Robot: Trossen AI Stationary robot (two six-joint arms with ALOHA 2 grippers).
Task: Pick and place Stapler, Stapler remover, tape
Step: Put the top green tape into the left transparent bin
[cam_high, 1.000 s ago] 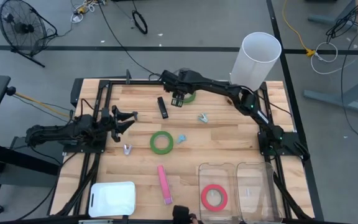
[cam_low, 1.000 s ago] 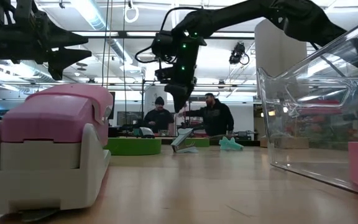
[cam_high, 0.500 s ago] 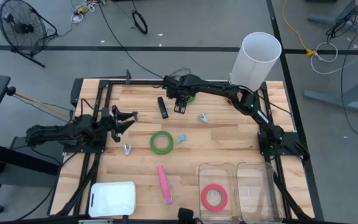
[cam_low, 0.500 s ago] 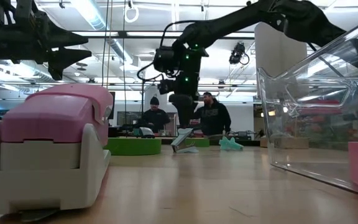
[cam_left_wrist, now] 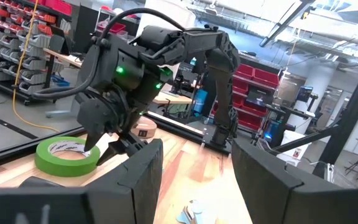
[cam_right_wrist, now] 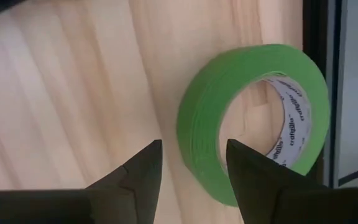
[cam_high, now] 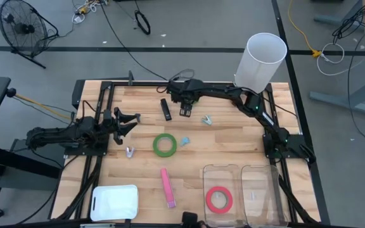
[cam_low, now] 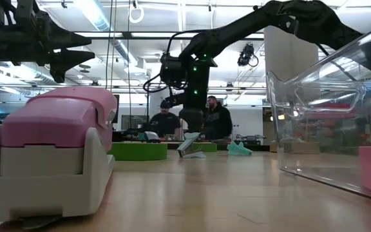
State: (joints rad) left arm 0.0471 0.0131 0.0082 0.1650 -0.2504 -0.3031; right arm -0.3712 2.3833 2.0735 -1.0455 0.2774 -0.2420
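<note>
So the right arm's dark two-finger gripper [cam_high: 185,109] is reached way over to the far side of the wooden table [cam_high: 233,136], hanging low right over a flat green ring of tape [cam_right_wrist: 253,118] that lies near the table's black frame; its fingers [cam_right_wrist: 135,177] are spread apart with the roll's near wall sitting in line with the gap, nothing pinched. A second green tape ring [cam_high: 165,144] lies flat mid-table, and the red-pink tape ring [cam_high: 218,199] is down inside the clear plastic bin [cam_high: 239,170] at the near edge. The long pink stapler [cam_high: 167,187] lies beside that bin. The left arm's gripper [cam_high: 129,121] hangs over the table's left side, fingers half open and empty.
</note>
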